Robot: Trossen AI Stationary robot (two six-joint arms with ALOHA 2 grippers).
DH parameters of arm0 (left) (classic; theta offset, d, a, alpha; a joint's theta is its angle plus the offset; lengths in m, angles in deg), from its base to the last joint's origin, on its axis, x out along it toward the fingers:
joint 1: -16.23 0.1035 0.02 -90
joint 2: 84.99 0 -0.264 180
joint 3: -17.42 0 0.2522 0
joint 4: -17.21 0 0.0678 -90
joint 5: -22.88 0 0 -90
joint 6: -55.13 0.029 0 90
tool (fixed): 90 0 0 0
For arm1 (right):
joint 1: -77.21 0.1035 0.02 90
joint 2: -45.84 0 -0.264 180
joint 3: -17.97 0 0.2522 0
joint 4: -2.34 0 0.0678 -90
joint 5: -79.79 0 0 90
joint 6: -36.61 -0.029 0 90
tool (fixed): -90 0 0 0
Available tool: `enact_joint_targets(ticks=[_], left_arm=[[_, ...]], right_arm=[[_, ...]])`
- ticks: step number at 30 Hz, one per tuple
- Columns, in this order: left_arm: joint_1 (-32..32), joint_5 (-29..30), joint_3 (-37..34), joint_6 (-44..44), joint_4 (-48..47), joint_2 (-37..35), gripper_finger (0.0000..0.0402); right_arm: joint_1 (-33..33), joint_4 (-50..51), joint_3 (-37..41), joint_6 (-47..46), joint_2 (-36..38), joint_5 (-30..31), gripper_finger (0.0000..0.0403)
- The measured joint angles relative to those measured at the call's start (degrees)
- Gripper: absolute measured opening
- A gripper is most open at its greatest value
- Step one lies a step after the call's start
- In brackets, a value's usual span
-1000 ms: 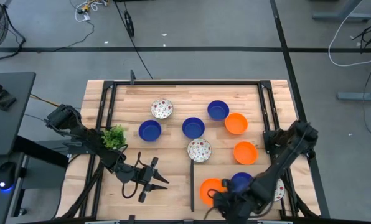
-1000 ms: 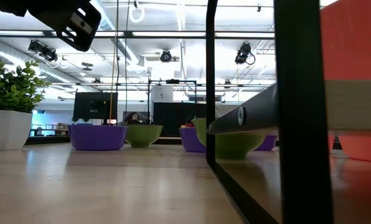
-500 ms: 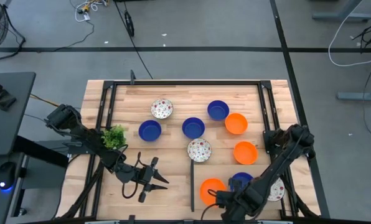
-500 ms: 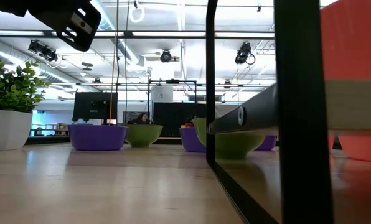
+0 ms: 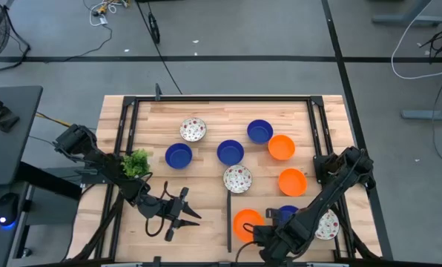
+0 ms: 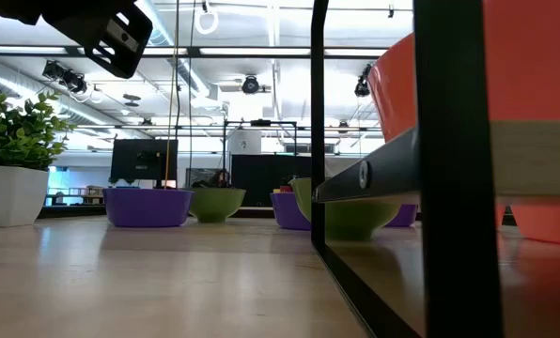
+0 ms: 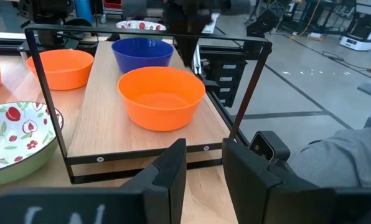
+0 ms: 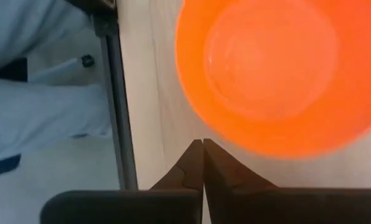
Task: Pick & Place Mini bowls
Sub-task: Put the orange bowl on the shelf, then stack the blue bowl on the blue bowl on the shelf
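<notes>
Several mini bowls stand on the wooden table: blue ones (image 5: 178,156) (image 5: 230,152) (image 5: 259,131), orange ones (image 5: 281,147) (image 5: 292,182), and red-speckled white ones (image 5: 237,179). Another orange bowl (image 5: 247,221) sits near the table's near edge. It fills the right wrist view (image 8: 272,74) and looms in the low view (image 6: 393,84). My right gripper (image 5: 262,237) is shut at that bowl's near side. The right arm partly hides a blue bowl (image 5: 286,215) and a speckled bowl (image 5: 326,225). My left gripper (image 5: 178,212) waits open over the near-left of the table. My right gripper (image 8: 203,144) has its shut fingertips at the near rim (image 8: 226,138) of the orange bowl, coming from the table's right side and pointing down at a slant. The bowl rests on a raised wooden shelf. Whether the tips press the wall or only stand beside it, I cannot tell.
A small potted plant (image 5: 136,162) stands at the table's left. A thin black frame with an upright bar (image 5: 229,219) divides the near half of the table, and black rails (image 5: 221,99) run along the edges. A person in light clothing (image 8: 42,118) is beyond the near edge.
The orange bowl by the near edge has slid a little toward the far edge and to the left, and in the low view it now shows left of the black post. My right gripper has moved the same way behind it, fingers closing shut.
</notes>
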Motion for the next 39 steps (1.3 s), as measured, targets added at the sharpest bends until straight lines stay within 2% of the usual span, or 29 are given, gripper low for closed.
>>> enact_joint_targets(ticks=[3,9,11,14,18,22,26,29,33,36,39], left_arm=[[-0.02,-0.01,0.0,0.02,0.0,0.0,0.0108],[0.22,0.72,0.0,0.92,-0.59,0.02,0.0108],[0.22,2.27,0.0,1.44,-1.53,0.02,0.0108],[0.22,5.13,0.0,1.57,-2.79,0.02,0.0108],[0.22,7.14,0.0,1.33,-4.31,0.07,0.0108],[0.22,8.37,0.0,1.16,-5.44,0.07,0.0108],[0.22,11.11,0.0,1.23,-7.06,0.07,0.0108],[0.33,13.41,0.0,1.33,-8.43,0.11,0.0108],[1.63,13.52,0.0,1.63,-9.79,0.11,0.0108],[3.24,12.15,0.0,1.81,-10.2,0.11,0.0108],[4.99,9.36,0.0,1.81,-10.74,0.11,0.0108]], right_arm=[[1.18,5.36,0.0,0.22,2.82,6.86,0.0008],[1.42,22.43,0.12,-8.89,9.13,32.73,0.0008],[-0.45,25.47,2.22,-11.02,11.67,34.77,0.0006],[-4.44,24.27,9.58,-10.75,16.87,34.97,0.0003],[-11.77,14.8,24.21,-5.78,25.02,32.77,0.0005],[-22.27,7.97,35.29,-0.06,32.36,26.26,0.0018],[-32.78,-0.1,41.38,7.66,37.16,17.78,0.0054],[-39.34,-8.38,44.09,15.65,38.16,13.58,0.0096],[-46.3,-20.92,46.26,26.17,36.46,9.26,0.0157],[-49.89,-27.07,46.34,33.0,33.64,8.11,0.0193],[-52.72,-30.97,46.34,38.53,30.76,7.7,0.0208]])
